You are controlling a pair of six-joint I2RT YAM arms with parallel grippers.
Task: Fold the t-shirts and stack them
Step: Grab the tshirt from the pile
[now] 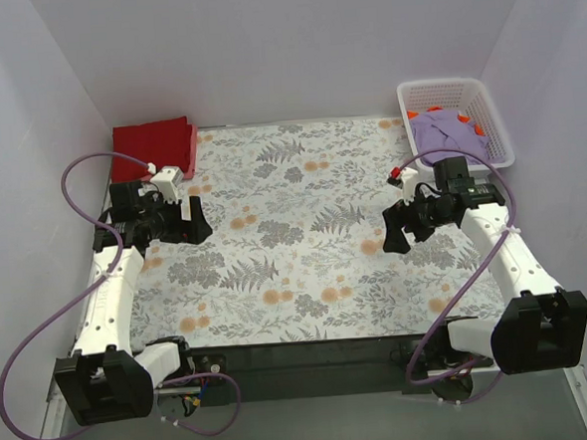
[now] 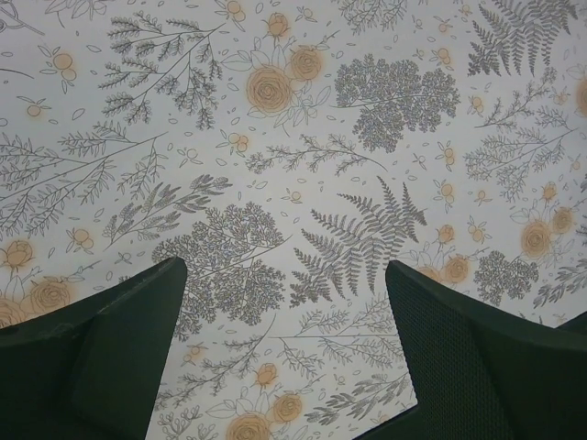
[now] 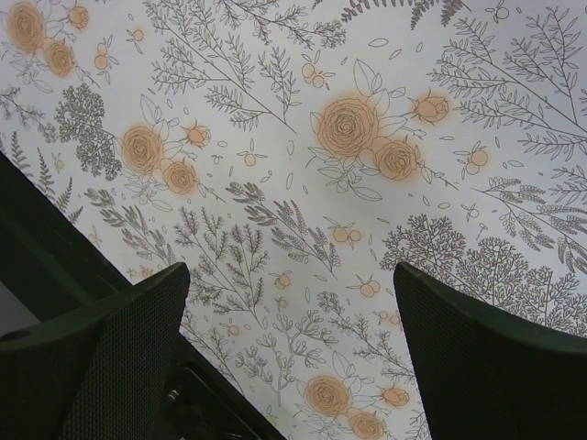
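**Between shirts: one folded, two waiting in the basket**

The left pincer (image 1: 196, 226) hangs with its jaws spread wide and nothing between them. Its wrist view shows only the floral cloth (image 2: 293, 137) between the two dark fingers. The right pincer (image 1: 399, 231) is likewise wide apart and empty above the bare print. Both hover over the cloth, the left toward 9 o'clock of the surface (image 1: 312, 353) and the right toward 3 o'clock, well apart from each other.

Further out from the left pincer, at about 11 o'clock, the dark red t-shirt (image 1: 152, 149) lies folded into a flat rectangle at the far left corner. Further out from the right pincer, at about 1 o'clock, the white lattice basket (image 1: 497, 118) stands at the far right corner. It holds the lavender t-shirt (image 1: 448, 131) in a loose heap, with bits of the orange t-shirt (image 1: 479, 127) showing beside and under it.

By the look of it, one shirt is finished and the fetching of the second is in hand. The next move likely falls to the right arm, the nearer one. It would reach into the basket, pinch the lavender cloth on top without catching the orange beneath, and carry it to the open middle for spreading.
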